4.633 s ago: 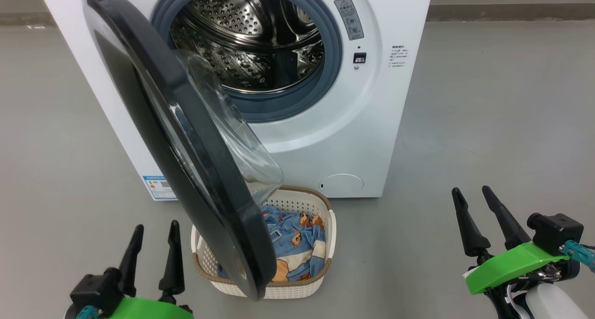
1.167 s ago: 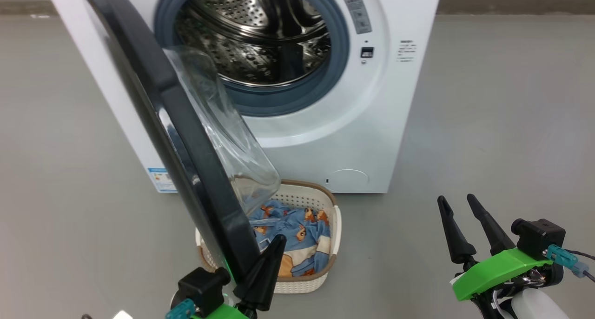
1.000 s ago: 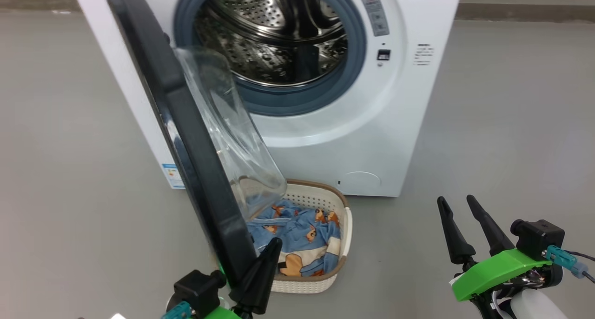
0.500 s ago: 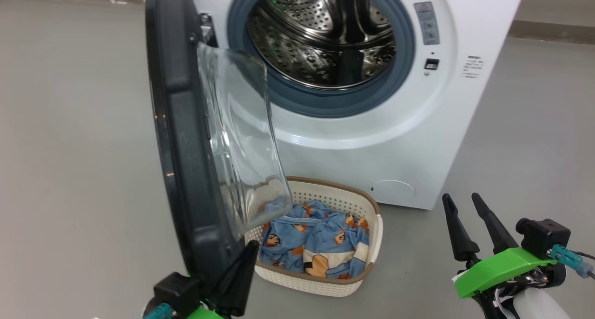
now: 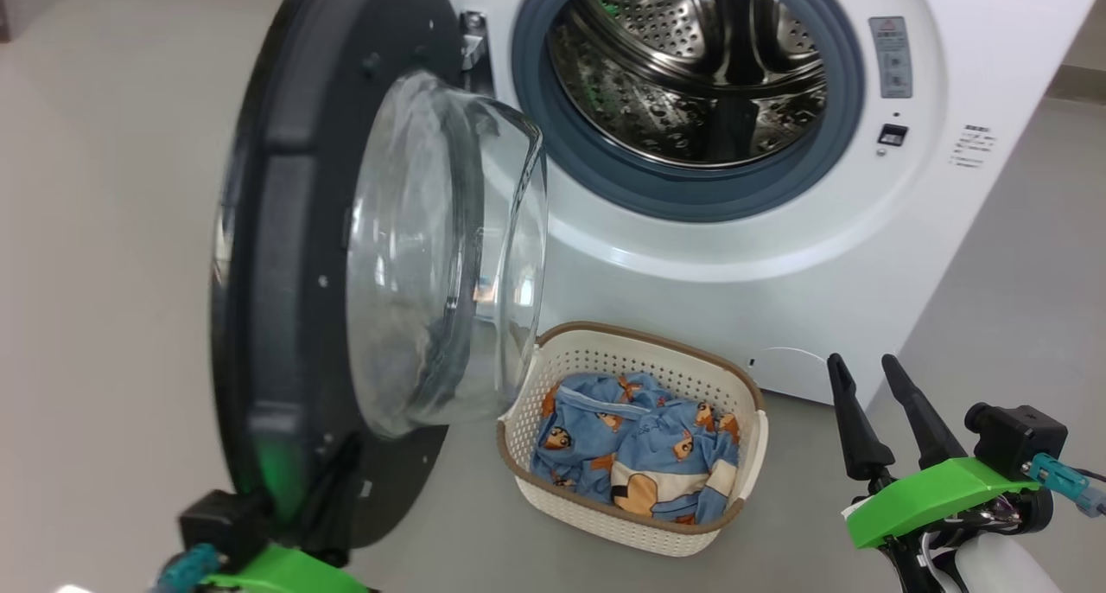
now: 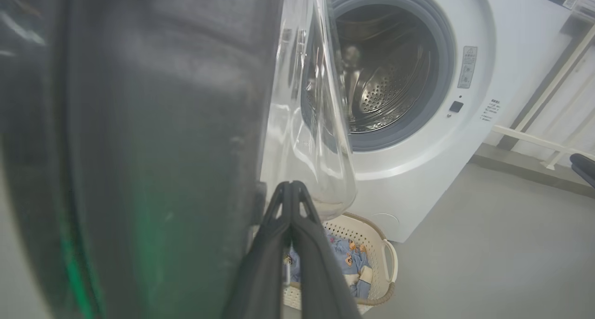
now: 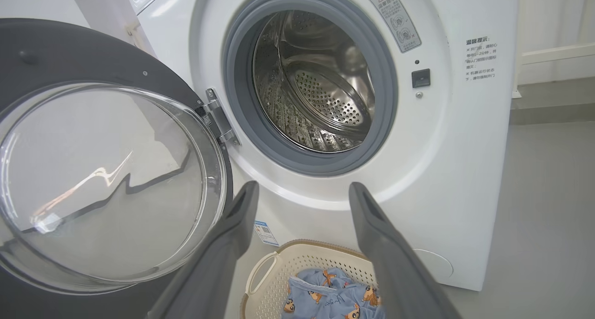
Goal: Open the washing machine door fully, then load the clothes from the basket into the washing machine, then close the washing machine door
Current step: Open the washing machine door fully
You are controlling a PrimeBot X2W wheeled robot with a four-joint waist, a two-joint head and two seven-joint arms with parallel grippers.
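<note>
You had a smooth pale grey floor (image 5: 104, 230) spread around everything. At its far edge in your left wrist view ran a dark grey skirting strip (image 6: 511, 168) — a slanted white tubular frame (image 6: 553, 79) stood above it.

One washing machine (image 5: 804, 256), white front-loader before me, steel drum and grey seal in open view. Its washing machine door (image 5: 285, 230), round and black with a clear glass bowl, stands wide open on the left hinge, inner face toward me. One cream, brown-rimmed basket (image 5: 657, 364) sits on the floor just before the machine's front, holding blue cartoon-print clothes (image 5: 639, 455).
</note>
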